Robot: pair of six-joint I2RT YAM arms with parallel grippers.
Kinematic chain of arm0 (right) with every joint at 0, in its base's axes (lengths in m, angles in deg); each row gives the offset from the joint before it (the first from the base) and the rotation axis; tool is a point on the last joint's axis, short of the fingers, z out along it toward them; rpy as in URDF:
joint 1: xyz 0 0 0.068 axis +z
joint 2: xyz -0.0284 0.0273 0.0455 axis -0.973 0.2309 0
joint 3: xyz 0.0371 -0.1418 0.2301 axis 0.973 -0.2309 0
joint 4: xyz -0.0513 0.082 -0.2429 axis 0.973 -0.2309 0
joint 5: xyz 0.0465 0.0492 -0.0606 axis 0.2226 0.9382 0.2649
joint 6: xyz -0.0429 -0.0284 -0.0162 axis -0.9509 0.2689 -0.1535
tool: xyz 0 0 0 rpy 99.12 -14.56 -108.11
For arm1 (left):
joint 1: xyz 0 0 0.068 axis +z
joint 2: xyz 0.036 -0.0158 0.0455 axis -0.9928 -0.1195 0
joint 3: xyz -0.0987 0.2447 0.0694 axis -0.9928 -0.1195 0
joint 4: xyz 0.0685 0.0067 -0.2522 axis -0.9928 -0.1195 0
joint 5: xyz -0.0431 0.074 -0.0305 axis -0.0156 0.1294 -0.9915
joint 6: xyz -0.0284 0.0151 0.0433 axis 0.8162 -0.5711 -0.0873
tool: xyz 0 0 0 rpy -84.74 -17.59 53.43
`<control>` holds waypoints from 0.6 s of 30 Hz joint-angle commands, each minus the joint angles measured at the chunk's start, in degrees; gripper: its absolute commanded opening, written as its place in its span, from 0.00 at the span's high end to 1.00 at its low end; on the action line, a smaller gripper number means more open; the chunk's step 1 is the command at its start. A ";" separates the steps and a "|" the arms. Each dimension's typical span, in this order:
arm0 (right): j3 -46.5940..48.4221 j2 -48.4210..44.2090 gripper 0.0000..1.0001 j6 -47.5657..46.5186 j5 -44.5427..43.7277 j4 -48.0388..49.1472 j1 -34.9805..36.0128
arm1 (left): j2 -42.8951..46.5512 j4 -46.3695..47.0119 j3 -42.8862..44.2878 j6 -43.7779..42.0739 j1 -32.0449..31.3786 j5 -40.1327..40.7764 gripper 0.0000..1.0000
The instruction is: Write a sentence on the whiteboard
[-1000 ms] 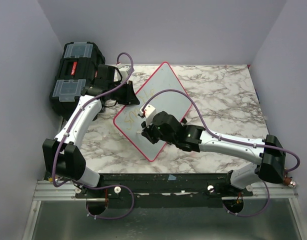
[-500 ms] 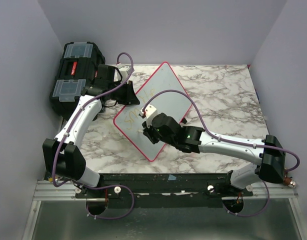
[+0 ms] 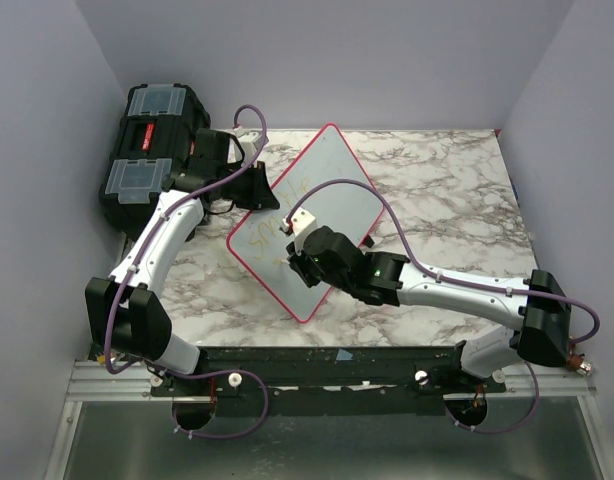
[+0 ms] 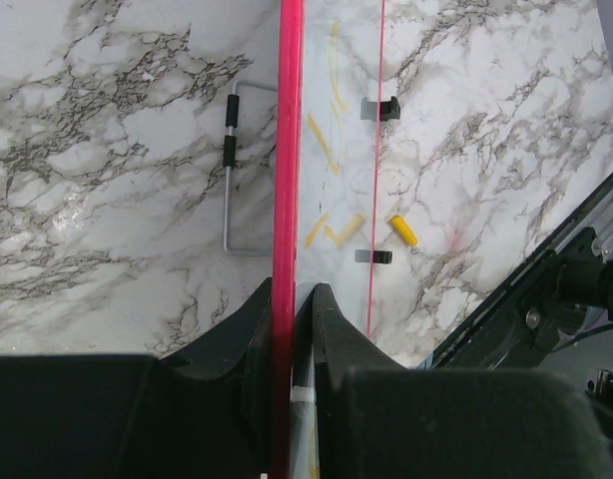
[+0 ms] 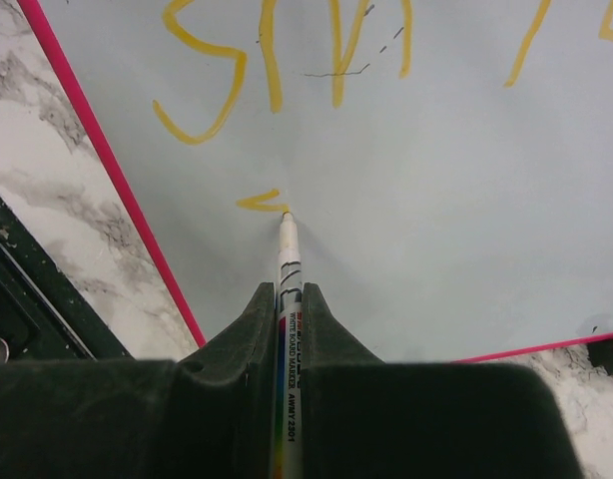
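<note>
The whiteboard (image 3: 332,185), white with a pink-red frame, stands tilted on the marble table. My left gripper (image 3: 259,196) is shut on its upper-left edge; in the left wrist view the frame (image 4: 288,120) runs between the jaws of that gripper (image 4: 292,291). My right gripper (image 3: 296,258) is shut on a white marker (image 5: 288,261), whose tip touches the board surface (image 5: 456,200). The sentence (image 5: 277,60) shows as yellow-orange letters above the tip. A short yellow stroke (image 5: 259,203) begins a second line at the tip. The letters show faintly in the top view (image 3: 277,210).
A black toolbox (image 3: 147,150) stands at the back left, behind the left arm. A wire stand (image 4: 230,170) and two black clips (image 4: 379,108) show beside the board. Grey walls close in the table (image 3: 437,190) on three sides.
My right gripper has shifted slightly right along the board with the marker, and a short stroke now lies at the tip. The left arm and the board have not moved.
</note>
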 commanded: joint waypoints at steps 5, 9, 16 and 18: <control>-2.51 0.64 0.99 1.15 2.96 -3.04 0.14 | -0.10 -1.51 0.56 -4.59 -0.22 7.31 1.00; -2.70 0.96 0.99 1.29 4.43 -3.55 0.12 | -0.25 -1.58 0.92 -4.58 -0.28 7.27 1.00; -2.10 1.51 0.99 0.19 7.85 -3.40 0.21 | -0.30 -1.58 1.09 -4.59 -0.35 7.35 1.00; -1.84 1.70 0.99 -0.19 8.69 -3.19 0.32 | -0.31 -1.60 1.19 -4.59 -0.47 7.31 1.00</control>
